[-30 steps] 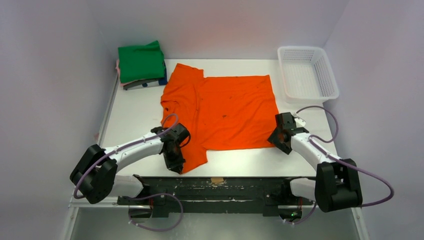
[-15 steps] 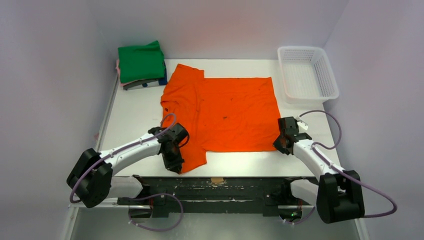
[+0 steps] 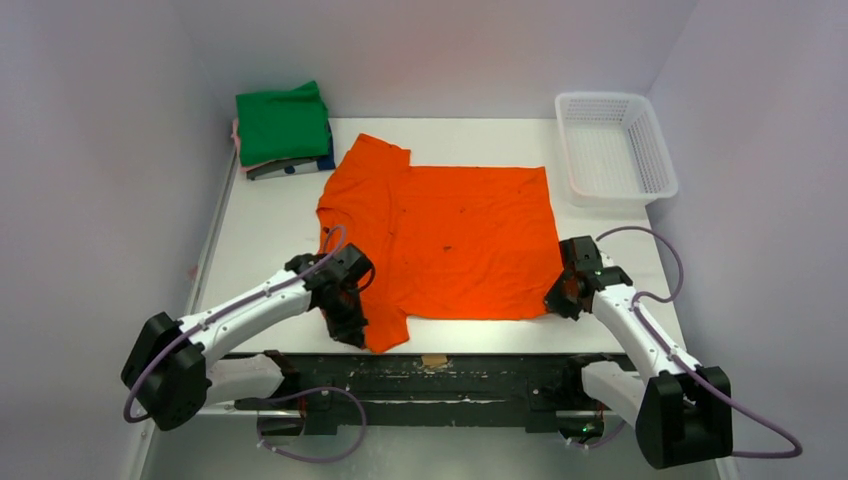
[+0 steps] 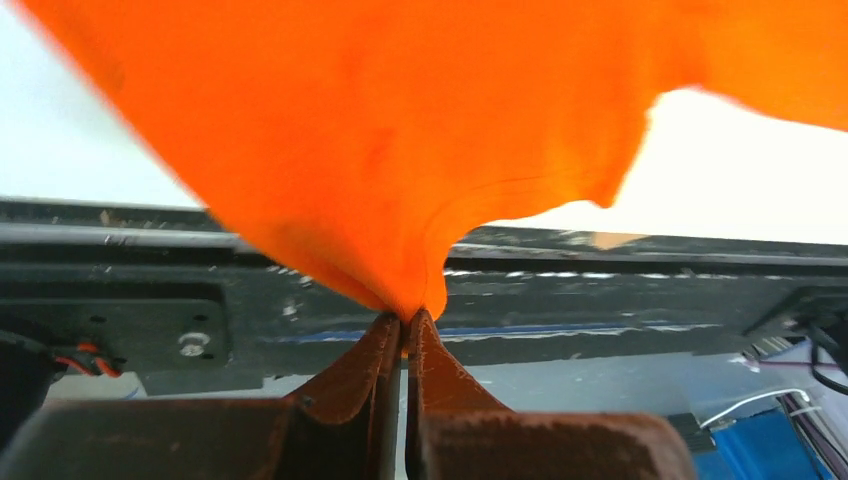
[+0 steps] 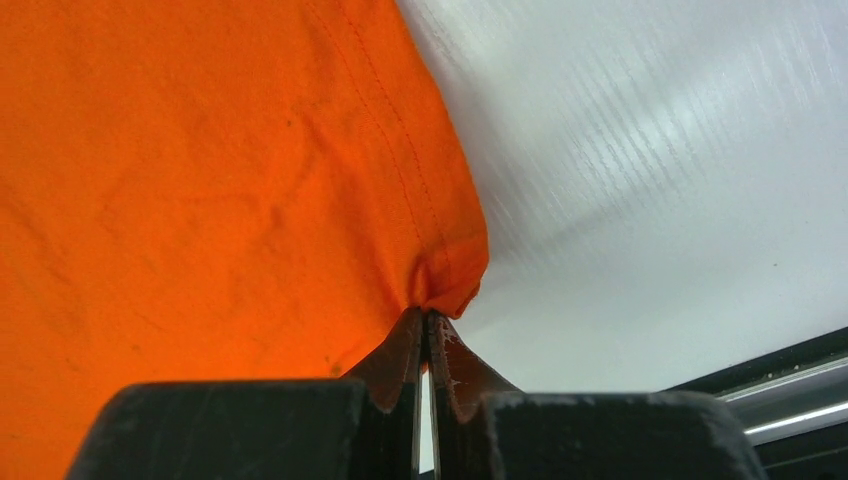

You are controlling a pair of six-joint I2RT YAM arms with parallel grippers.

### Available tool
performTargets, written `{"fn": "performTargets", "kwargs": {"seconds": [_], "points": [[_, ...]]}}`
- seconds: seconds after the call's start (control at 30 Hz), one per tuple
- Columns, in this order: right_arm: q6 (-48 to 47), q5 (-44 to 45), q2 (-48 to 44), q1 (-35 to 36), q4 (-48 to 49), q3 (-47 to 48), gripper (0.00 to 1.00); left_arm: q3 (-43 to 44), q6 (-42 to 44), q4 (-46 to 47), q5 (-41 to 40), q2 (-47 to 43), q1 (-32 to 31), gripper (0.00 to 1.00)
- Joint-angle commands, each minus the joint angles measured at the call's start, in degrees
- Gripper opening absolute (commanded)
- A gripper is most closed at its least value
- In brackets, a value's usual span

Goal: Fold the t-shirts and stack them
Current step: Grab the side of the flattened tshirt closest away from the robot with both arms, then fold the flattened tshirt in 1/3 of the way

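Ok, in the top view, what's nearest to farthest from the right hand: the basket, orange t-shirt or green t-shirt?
1. Orange t-shirt: its near right corner is pinched in the right hand.
2. White mesh basket: far right, beyond the hand.
3. Green t-shirt: folded, far left corner.

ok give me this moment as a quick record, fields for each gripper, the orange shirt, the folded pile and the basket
left gripper: shut, pinching the near sleeve of the orange t-shirt
right gripper: shut, pinching the shirt's near right hem corner
orange t-shirt: spread on the table, collar to the left, hem to the right
folded stack: far left corner, green on top, pink and dark blue edges beneath
basket: white mesh, far right corner, apart from the shirt
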Motion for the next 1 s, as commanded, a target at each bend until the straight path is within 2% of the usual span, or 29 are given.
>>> {"fn": "performTargets", "kwargs": {"seconds": [0.0, 0.07, 0.37, 0.6, 0.97], "points": [[-1.25, -2.09, 1.01, 0.22, 3.01, 4.42, 0.00, 12.43, 6.39, 0.27, -2.92, 7.08, 0.60, 0.00], [-2.83, -4.11, 2.28, 0.25, 4.00, 6.22, 0.00, 15.54, 6.96, 0.64, -3.90, 9.45, 2.05, 0.00], [-7.56, -1.89, 8.79, 0.25, 6.85, 16.13, 0.00, 24.11, 8.14, 6.25, -3.56, 14.45, 12.24, 0.00], [-11.03, 2.38, 15.47, 0.25, 7.42, 24.57, 0.00, 33.84, 9.82, 6.83, -10.35, 19.29, 16.54, 0.00], [-10.27, 7.28, 26.17, 0.17, 8.18, 32.80, 0.00, 44.27, 15.51, 10.03, -12.05, 28.01, 22.86, 0.00]]}}
